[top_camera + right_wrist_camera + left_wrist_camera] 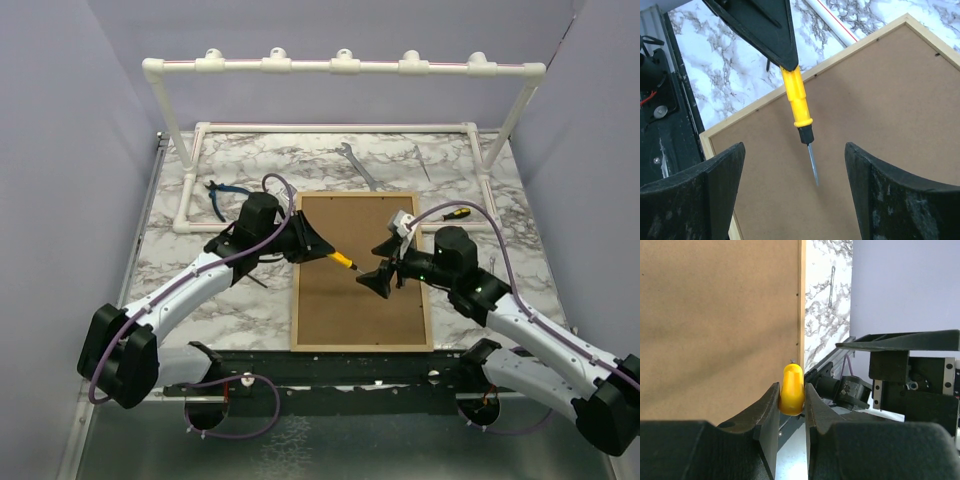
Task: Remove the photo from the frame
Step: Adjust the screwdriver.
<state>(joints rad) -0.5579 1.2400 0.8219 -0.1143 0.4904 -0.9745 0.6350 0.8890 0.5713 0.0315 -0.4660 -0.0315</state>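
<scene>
The frame (360,300) lies face down on the marble table, brown fibreboard back up, thin light-wood edging around it. The photo is hidden under the back. My left gripper (325,250) is shut on the yellow handle of a screwdriver (342,260), whose tip hangs over the back's upper middle. In the left wrist view my left gripper (791,400) pinches the screwdriver's handle (791,390) beside the frame back (715,325). My right gripper (385,268) is open and empty above the back. In the right wrist view my right gripper (794,150) straddles the screwdriver (797,100) over the board (890,100).
A white PVC pipe rack (340,65) stands at the back of the table. A wrench (358,165) lies behind the frame, blue-handled pliers (222,195) off its back left corner and a second yellow-and-black screwdriver (455,211) off its back right corner. A black rail (330,365) runs along the near edge.
</scene>
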